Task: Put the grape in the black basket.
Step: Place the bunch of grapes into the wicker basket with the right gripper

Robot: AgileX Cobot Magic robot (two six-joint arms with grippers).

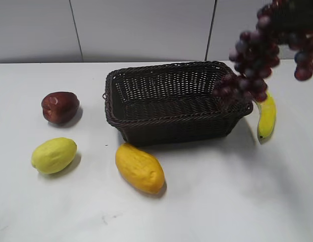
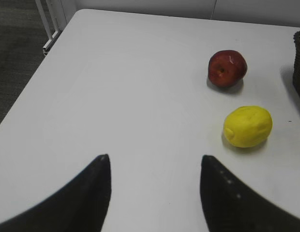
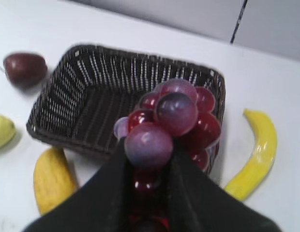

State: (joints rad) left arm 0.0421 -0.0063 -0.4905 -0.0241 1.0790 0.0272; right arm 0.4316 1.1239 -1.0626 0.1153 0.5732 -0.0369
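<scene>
The grape [image 1: 255, 55], a long dark red-purple bunch, hangs in the air from the top right of the exterior view, its lower end over the right end of the black basket [image 1: 146, 118]. My right gripper [image 3: 149, 164] is shut on the grape [image 3: 176, 113], high above the basket's right rim [image 3: 58, 104]; the gripper body is mostly out of frame in the exterior view. My left gripper [image 2: 155, 166] is open and empty over bare table, left of the fruit. The black basket holds nothing visible inside.
A dark red apple [image 1: 59, 107] and a yellow-green lemon [image 1: 53, 155] lie left of the basket. A yellow mango [image 1: 139, 168] lies at its front. A banana [image 1: 266, 117] lies right of it. The table's left edge shows in the left wrist view [image 2: 29, 87].
</scene>
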